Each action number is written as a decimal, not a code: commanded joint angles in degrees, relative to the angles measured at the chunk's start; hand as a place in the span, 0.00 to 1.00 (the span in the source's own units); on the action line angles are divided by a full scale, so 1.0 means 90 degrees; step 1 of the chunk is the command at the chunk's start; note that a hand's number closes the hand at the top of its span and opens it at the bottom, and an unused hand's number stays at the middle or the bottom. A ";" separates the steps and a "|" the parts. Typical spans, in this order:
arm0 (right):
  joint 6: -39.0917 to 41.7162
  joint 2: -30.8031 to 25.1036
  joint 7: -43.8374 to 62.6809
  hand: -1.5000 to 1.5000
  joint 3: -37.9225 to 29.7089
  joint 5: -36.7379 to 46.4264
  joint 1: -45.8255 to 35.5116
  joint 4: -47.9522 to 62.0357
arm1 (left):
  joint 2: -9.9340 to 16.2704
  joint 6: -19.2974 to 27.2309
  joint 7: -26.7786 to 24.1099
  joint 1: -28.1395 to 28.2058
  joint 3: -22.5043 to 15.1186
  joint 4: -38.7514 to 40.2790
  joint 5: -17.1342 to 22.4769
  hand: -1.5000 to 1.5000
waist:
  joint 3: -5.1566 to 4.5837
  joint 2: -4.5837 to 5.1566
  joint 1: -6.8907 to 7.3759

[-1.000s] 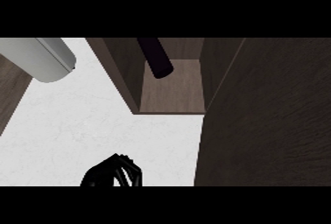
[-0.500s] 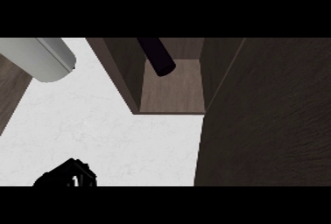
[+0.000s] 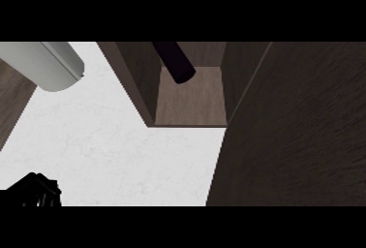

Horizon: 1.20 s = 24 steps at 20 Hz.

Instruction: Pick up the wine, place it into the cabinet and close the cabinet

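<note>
The wine bottle (image 3: 175, 63), dark and slim, stands inside the open wooden cabinet (image 3: 190, 104) at the top middle, on its shelf near the left wall. The cabinet's dark door (image 3: 300, 135) stands open and fills the right side of the view. My left hand (image 3: 36, 191) shows as a black shape at the lower left corner, over the white counter (image 3: 121, 155), far from the cabinet and holding nothing I can see. My right hand is out of view.
A pale grey cylinder (image 3: 46, 65) lies at the upper left. A dark wood strip (image 3: 10, 106) borders the counter's left edge.
My left hand has slid left and down across the counter, from near the bottom middle to the lower left corner. The bottle and the door have moved slightly.
</note>
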 commanded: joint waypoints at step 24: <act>-0.2544 0.1339 0.0803 1.00 0.3388 0.2896 -0.2333 0.0492 | 0.0955 -0.2083 -0.0318 0.0893 0.1454 0.0608 0.0979 1.00 | -0.0055 -0.0020 0.0319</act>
